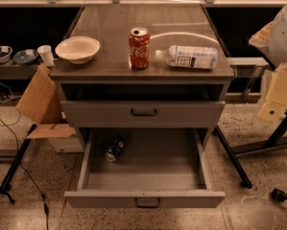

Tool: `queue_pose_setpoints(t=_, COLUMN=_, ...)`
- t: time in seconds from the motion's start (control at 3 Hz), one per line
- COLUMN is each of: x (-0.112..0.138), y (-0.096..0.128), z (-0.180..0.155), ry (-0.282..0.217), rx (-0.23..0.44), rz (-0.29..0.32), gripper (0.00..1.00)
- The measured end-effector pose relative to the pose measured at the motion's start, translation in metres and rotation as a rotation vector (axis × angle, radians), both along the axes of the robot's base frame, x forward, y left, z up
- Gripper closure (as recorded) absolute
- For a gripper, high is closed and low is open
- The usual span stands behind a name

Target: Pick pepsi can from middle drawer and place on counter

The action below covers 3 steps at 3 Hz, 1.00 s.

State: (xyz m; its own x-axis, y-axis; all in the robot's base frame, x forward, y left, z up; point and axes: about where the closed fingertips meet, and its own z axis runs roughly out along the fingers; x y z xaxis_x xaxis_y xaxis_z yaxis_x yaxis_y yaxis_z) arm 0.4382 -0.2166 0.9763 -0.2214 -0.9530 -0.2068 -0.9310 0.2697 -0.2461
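Observation:
The pepsi can [115, 149] lies on its side in the back left of the middle drawer [144, 199], which is pulled wide open. The rest of the drawer floor is bare. Above it, the counter [148, 28] carries other items. My gripper [276, 97] shows as cream and white parts at the right edge of the camera view, level with the cabinet's upper half. It is well to the right of the can and higher than it, and it touches nothing.
On the counter stand a red Coca-Cola can [139, 48], a white bowl [77, 49] and a water bottle [191, 56] lying on its side. The upper drawer [143, 113] is closed. A cardboard box [37, 99] leans at the left, and black stand legs [232, 159] cross the floor at the right.

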Motion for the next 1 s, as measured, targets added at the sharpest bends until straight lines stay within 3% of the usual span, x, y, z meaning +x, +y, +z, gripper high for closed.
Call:
queue_pose_setpoints(t=0.67, x=-0.001, y=0.004, z=0.0, ry=-0.019, rx=0.008, rz=0.025, gripper=0.0)
queue_pose_setpoints(t=1.0, x=-0.005, y=0.032, z=-0.002, ry=-0.071, rx=-0.053, rz=0.161, gripper=0.0)
